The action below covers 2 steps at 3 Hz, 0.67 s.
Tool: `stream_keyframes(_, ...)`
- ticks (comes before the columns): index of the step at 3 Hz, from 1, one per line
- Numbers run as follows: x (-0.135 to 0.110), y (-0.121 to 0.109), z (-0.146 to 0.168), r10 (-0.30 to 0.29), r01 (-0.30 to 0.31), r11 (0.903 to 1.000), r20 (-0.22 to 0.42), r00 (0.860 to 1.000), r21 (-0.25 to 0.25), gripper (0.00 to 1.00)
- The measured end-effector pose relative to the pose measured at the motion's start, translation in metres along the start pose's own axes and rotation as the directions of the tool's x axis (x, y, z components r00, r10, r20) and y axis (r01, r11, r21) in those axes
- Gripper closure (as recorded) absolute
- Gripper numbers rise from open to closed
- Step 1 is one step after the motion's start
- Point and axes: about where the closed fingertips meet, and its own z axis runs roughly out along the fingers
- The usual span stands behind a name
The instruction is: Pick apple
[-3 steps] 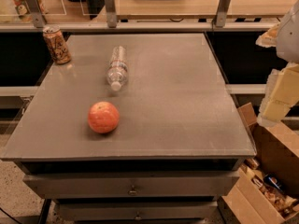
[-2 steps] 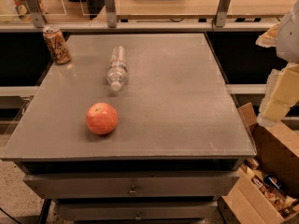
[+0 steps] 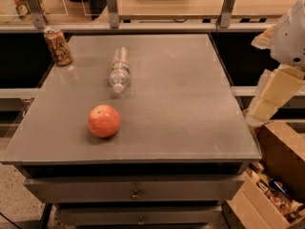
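Observation:
The apple (image 3: 104,121), round with reddish-orange skin and a paler patch, sits on the grey table top (image 3: 181,104) near the front left. My arm shows at the right edge of the view, off the table's right side. Its pale end, the gripper (image 3: 274,95), hangs beside the table's right edge, far to the right of the apple and apart from it. It holds nothing that I can see.
A clear plastic bottle (image 3: 119,69) lies on its side behind the apple. A drink can (image 3: 57,46) stands at the table's back left corner. An open cardboard box (image 3: 274,185) with items sits on the floor at the right. Rails and posts run behind the table.

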Motion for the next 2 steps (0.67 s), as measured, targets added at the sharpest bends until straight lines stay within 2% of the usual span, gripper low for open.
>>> stream_keyframes(1, -0.029, 0.001, 0.021, 0.026, -0.023, 0.9990, 0.075, 0.997, -0.038, 0.00)
stream_keyframes(2, -0.055, 0.003, 0.044, 0.041, -0.031, 0.9958, 0.116, 0.992, -0.085, 0.00)
